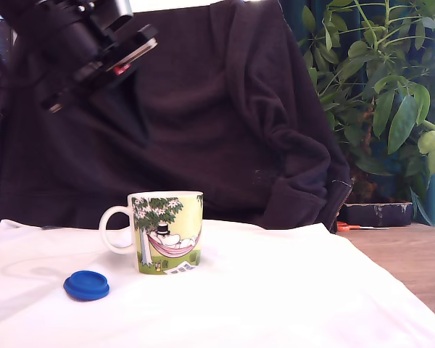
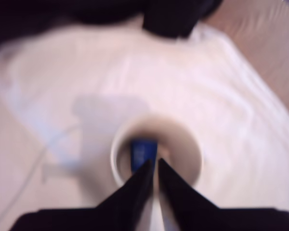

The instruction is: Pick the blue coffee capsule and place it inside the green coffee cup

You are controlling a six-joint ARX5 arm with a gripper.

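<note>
In the exterior view the green coffee cup (image 1: 167, 232) stands upright on the white cloth, its white handle toward that view's left. The blue coffee capsule (image 1: 86, 285) lies flat like a disc on the cloth, in front of the cup and to its left. My arm (image 1: 94, 51) hangs high at the upper left, far above both. The blurred wrist view looks down into the cup (image 2: 183, 139). A blue piece (image 2: 143, 151) shows inside its mouth, just past my gripper (image 2: 153, 163). The dark fingers stand almost together with only a thin slit between them.
A dark jacket (image 1: 225, 116) drapes over a chair behind the cloth. A leafy plant (image 1: 384, 87) fills the back right of the exterior view. The bare wooden tabletop (image 1: 413, 261) shows to the right of the white cloth (image 1: 275, 290), with orange scissors (image 1: 351, 227) near its back.
</note>
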